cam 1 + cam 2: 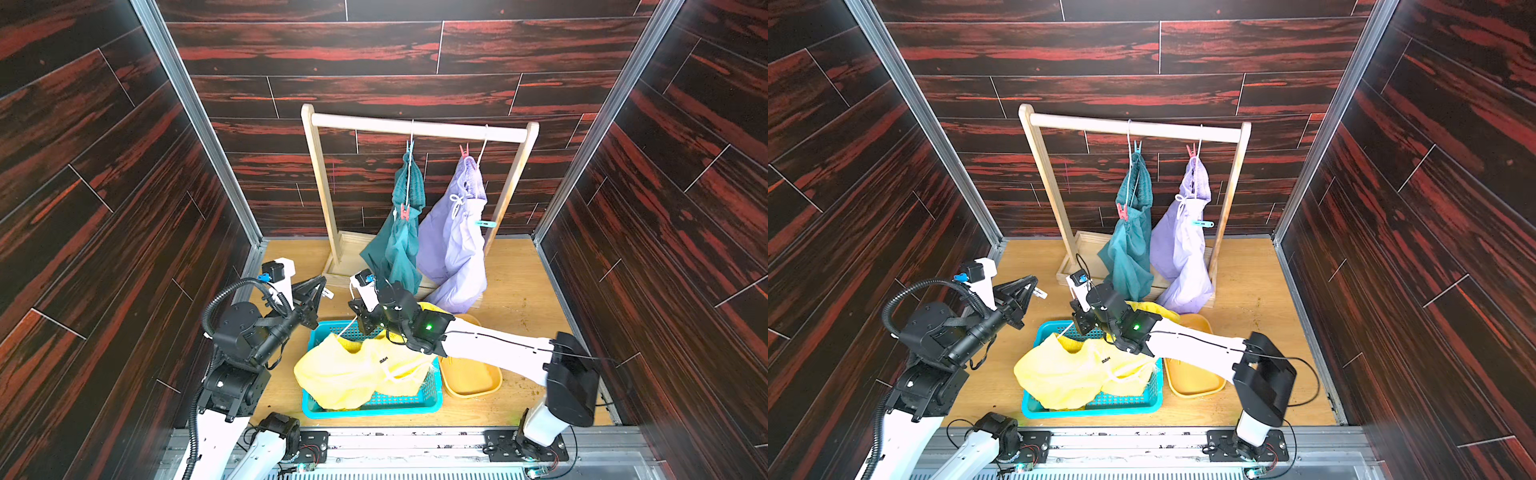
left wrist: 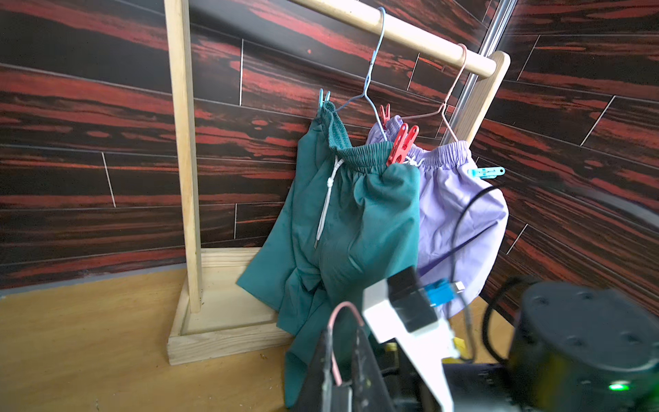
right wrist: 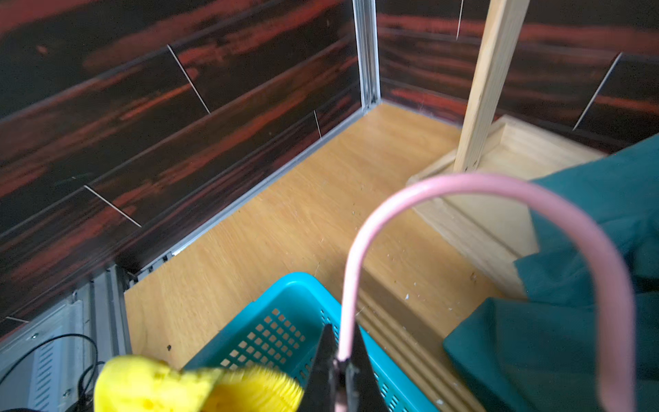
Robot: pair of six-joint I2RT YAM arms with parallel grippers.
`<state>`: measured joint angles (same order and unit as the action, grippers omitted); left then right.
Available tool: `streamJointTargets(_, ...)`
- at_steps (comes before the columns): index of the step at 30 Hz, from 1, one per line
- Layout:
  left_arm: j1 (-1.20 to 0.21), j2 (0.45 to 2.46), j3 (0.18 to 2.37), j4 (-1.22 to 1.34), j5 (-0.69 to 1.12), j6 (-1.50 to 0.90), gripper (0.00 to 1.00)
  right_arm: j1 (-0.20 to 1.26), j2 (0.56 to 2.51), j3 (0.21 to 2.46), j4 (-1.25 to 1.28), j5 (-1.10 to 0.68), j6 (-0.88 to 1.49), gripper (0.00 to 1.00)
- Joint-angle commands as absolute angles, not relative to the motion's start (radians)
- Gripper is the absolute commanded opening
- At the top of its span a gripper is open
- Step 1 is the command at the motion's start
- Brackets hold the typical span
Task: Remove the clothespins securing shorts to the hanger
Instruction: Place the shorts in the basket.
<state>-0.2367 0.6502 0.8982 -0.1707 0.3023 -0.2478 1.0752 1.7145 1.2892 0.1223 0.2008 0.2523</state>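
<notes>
Tan floor (image 1: pixel 519 291) bears a basket (image 1: pixel 374 410); right jaws pinch a pink hanger (image 3: pixel 463 181).

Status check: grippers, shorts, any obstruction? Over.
Right gripper shut on pink hanger, yellow shorts over basket. Left gripper shut, off the shorts. Four clothespins on teal shorts and lavender shorts. Teal shorts crowd hanger.

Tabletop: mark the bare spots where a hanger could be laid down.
Widest bare tabletop lies between the orange tray, the lavender shorts and the right-hand wall. Another patch lies between the teal basket, the rack base and the opposite wall. Crowded: the middle, with basket, yellow shorts and right arm.
</notes>
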Motion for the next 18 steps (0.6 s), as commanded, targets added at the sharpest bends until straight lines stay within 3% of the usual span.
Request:
streamJointTargets(1,-0.235,0.661,0.883,-0.115,0.318,-0.299,0.0,1.062,1.749,1.29,0.156,0.156,0.28,0.07)
streamJointTargets(6,-0.235,0.708,0.841,0.011,0.379,-0.427,0.0,1.036,1.713,1.268,0.145,0.131,0.28,0.31)
streamJointTargets(9,-0.236,0.756,0.81,0.108,0.419,-0.52,0.0,1.013,1.645,1.221,0.143,0.118,0.288,0.58)
streamJointTargets(13,-0.239,0.844,0.814,0.19,0.487,-0.606,0.0,0.975,1.496,1.115,0.135,0.084,0.303,0.63)
streamJointTargets(18,-0.282,0.974,0.839,0.285,0.565,-0.655,0.0,0.904,1.266,1.018,0.128,-0.116,0.274,0.63)
